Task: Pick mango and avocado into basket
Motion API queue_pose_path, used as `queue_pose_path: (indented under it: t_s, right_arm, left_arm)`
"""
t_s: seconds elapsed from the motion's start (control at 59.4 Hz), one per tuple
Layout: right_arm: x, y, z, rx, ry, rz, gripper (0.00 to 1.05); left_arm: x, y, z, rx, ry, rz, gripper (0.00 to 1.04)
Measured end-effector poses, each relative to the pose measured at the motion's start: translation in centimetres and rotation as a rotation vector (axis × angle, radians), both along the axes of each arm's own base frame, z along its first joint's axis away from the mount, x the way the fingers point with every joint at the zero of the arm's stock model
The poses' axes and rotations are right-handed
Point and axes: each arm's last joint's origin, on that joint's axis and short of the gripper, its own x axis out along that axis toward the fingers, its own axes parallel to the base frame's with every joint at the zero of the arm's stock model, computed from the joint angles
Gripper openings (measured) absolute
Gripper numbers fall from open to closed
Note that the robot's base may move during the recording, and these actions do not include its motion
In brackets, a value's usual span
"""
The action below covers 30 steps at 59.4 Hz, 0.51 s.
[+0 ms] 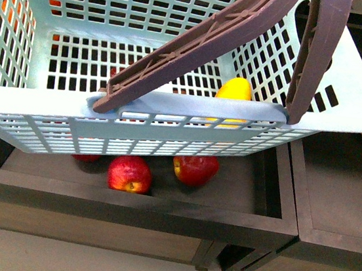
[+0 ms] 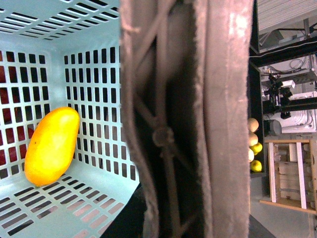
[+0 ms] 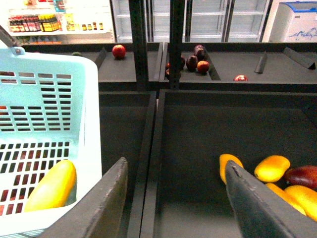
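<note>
One mango [image 1: 234, 92] lies inside the basket [image 1: 191, 107]. It rests tilted on the slotted floor and leans against a lattice wall close to a corner; the left wrist view shows it whole [image 2: 52, 146] against the teal wall [image 2: 58, 89].

From the front, the basket's near rim crosses before the fruit, so only its yellow top and a sliver show. Under the basket sits a dark display tray [image 1: 239, 202] holding two red apples [image 1: 130, 173], with a third red fruit mostly hidden behind the lattice.

One handle [image 2: 218, 119] fills the left wrist view so closely that the left gripper itself cannot be made out.

The right gripper [image 3: 176, 166] hangs just beside the basket [image 3: 89, 124], its fingers [image 3: 109, 198] spread wide and holding nothing, above a dark bin [image 3: 198, 129]. Several loose mangoes [image 3: 271, 167] lie together in that bin near one finger, with a dark red fruit [image 3: 303, 174] touching them. The basket's mango [image 3: 52, 186] shows past the other finger. Farther shelves carry a red apple [image 3: 118, 51] and a cluster of dark fruits [image 3: 195, 59].
</note>
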Motion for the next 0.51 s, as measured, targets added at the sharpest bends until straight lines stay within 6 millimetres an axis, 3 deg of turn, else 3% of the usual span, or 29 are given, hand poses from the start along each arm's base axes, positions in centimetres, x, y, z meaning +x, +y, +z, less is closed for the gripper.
queue_pose_path:
  t_s: [0.219,0.505]
  right_arm:
    - [0.0,0.0,0.0,0.001,0.0,0.0,0.97]
    - [-0.01,-0.04,0.03,0.0,-0.002,-0.005,0.96]
  left_arm:
    - [0.0,0.0,0.0,-0.001,0.001,-0.002,0.14]
    - [-0.31,-0.46,0.01,-0.013,0.01,-0.022,0.14]
